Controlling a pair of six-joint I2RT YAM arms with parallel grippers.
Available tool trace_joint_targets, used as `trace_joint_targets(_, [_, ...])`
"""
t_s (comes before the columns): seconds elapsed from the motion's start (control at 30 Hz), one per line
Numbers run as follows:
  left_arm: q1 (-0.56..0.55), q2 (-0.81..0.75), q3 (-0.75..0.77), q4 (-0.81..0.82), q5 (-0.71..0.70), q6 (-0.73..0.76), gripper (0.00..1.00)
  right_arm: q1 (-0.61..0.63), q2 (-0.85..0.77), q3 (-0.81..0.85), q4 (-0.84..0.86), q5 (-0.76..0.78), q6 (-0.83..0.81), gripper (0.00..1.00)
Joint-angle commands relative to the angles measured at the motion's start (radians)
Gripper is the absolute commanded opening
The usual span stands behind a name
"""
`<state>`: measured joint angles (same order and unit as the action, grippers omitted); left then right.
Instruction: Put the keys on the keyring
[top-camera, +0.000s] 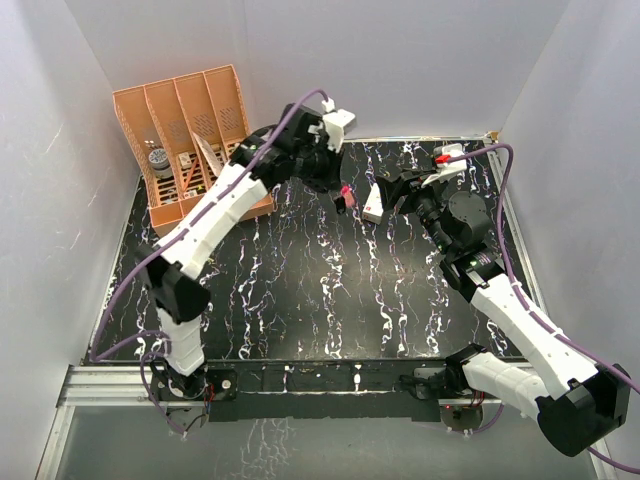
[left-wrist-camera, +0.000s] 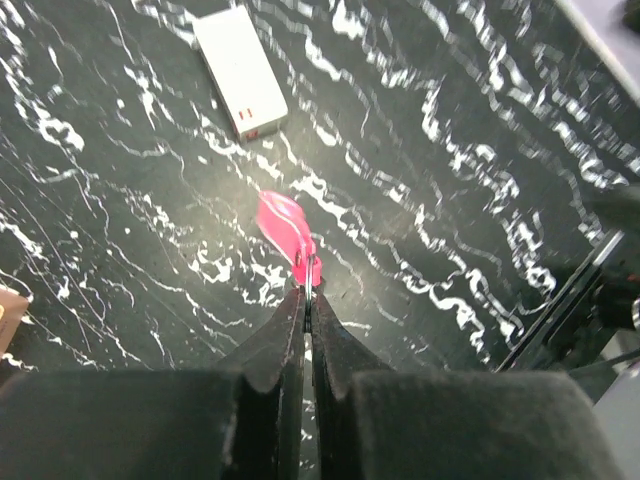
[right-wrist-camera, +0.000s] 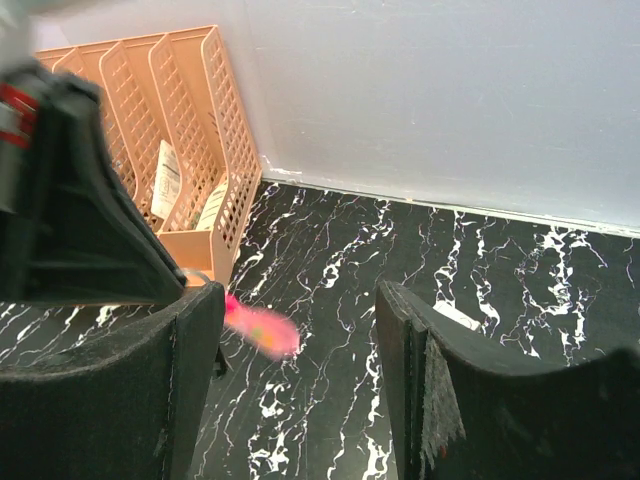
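Observation:
The keyring (left-wrist-camera: 284, 232) is a short magenta-pink strap with a thin metal ring at one end. My left gripper (left-wrist-camera: 308, 296) is shut on that ring, and the strap hangs out past the fingertips above the black marbled table. From above, the keyring (top-camera: 344, 191) shows as a pink spot at the left gripper (top-camera: 340, 197). My right gripper (top-camera: 391, 196) stands open just right of it, with nothing between its fingers. In the right wrist view the keyring (right-wrist-camera: 262, 329) appears blurred beyond the open right gripper (right-wrist-camera: 298, 300). A black key hangs beside the strap at my left gripper.
A small white rectangular box (top-camera: 374, 203) lies on the table between the two grippers; it also shows in the left wrist view as the box (left-wrist-camera: 240, 72). An orange slotted file organizer (top-camera: 190, 140) stands at the back left against the wall. White walls enclose the table.

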<state>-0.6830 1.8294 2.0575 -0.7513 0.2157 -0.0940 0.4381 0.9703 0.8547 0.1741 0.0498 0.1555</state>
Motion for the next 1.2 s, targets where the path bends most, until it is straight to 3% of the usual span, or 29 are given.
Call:
trace_joint_targets(0.0, [-0.006, 0.125, 0.142, -0.315, 0.037, 0.109, 0.0, 0.0, -0.014, 0.029, 0.015, 0.019, -0.004, 0.6])
trace_joint_targets(0.1, [-0.007, 0.192, 0.207, -0.425, -0.082, 0.114, 0.0, 0.001, -0.02, 0.029, 0.013, 0.028, -0.011, 0.6])
trace_joint_targets(0.23, [-0.007, 0.207, 0.212, -0.435, -0.196, 0.095, 0.0, -0.001, -0.023, 0.027, 0.011, 0.037, -0.017, 0.6])
trace_joint_targets(0.43, [-0.007, 0.098, 0.096, -0.291, -0.27, 0.079, 0.0, -0.002, -0.027, 0.027, 0.011, 0.053, -0.022, 0.6])
trace_joint_targets(0.57, [-0.009, -0.043, -0.079, -0.101, -0.298, 0.09, 0.0, -0.001, -0.034, 0.026, 0.009, 0.07, -0.02, 0.6])
trace_joint_targets(0.63, [0.0, -0.156, -0.213, 0.057, -0.18, 0.096, 0.0, -0.001, -0.039, 0.024, 0.01, 0.074, -0.021, 0.6])
trace_joint_targets(0.73, [0.062, -0.309, -0.399, 0.295, 0.128, 0.045, 0.0, -0.001, -0.046, 0.023, 0.008, 0.086, -0.024, 0.61])
trace_joint_targets(0.8, [0.095, -0.333, -0.418, 0.318, 0.174, 0.012, 0.0, -0.002, -0.053, 0.026, 0.001, 0.1, -0.025, 0.61])
trace_joint_targets(0.93, [0.097, -0.225, -0.277, 0.087, -0.12, 0.023, 0.0, -0.004, -0.065, 0.023, -0.001, 0.12, -0.022, 0.61])
trace_joint_targets(1.03, [0.097, -0.196, -0.265, 0.018, -0.323, 0.018, 0.0, -0.004, -0.067, 0.022, -0.002, 0.122, -0.019, 0.61])
trace_joint_targets(1.1, [0.097, -0.198, -0.28, 0.023, -0.379, 0.016, 0.0, -0.005, -0.066, 0.023, -0.001, 0.12, -0.016, 0.61])
trace_joint_targets(1.17, [0.097, -0.201, -0.289, 0.042, -0.347, 0.019, 0.0, -0.004, -0.063, 0.024, 0.001, 0.118, -0.016, 0.61])
